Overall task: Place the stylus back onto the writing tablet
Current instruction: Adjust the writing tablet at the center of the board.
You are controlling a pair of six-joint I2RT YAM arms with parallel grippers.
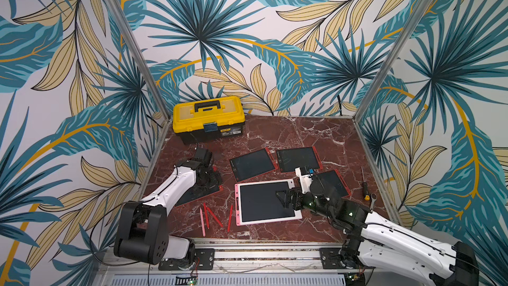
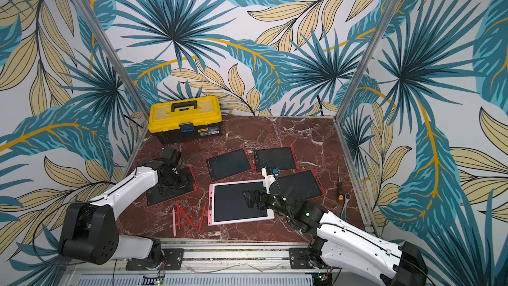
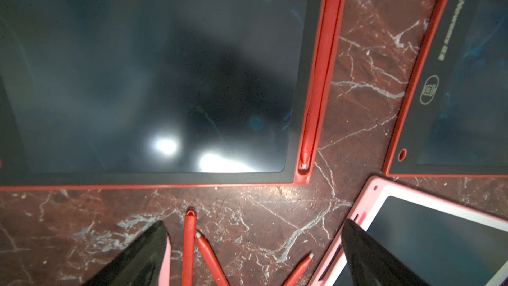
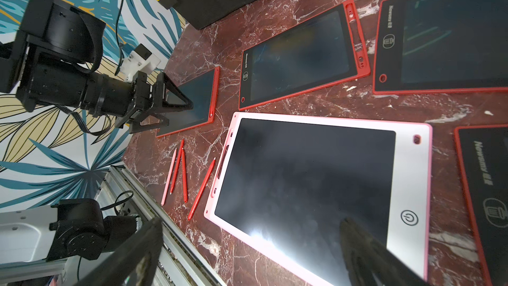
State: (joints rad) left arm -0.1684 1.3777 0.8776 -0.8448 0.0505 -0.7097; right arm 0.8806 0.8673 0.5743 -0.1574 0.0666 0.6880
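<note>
A red stylus [image 3: 319,78] lies in the side slot of the red-framed writing tablet [image 3: 154,72], tip toward the tablet's near corner. My left gripper [image 3: 254,232] hangs open just above this tablet [image 1: 189,198] with nothing between its fingers; in a top view the gripper [image 1: 210,184] covers part of the screen. Three loose red styluses [image 1: 214,217] and a pink stylus [image 1: 202,222] lie on the marble in front of the tablet. Over the pink-and-white tablet [image 1: 261,204] my right gripper [image 1: 284,200] stands open and empty, as the right wrist view [image 4: 250,224] also shows.
Three more red tablets [image 1: 251,165] [image 1: 298,159] [image 1: 336,182] lie behind and to the right of the pink one. A yellow toolbox [image 1: 209,119] stands at the back left. A screwdriver [image 1: 364,184] and a wrench [image 1: 371,202] lie by the right wall.
</note>
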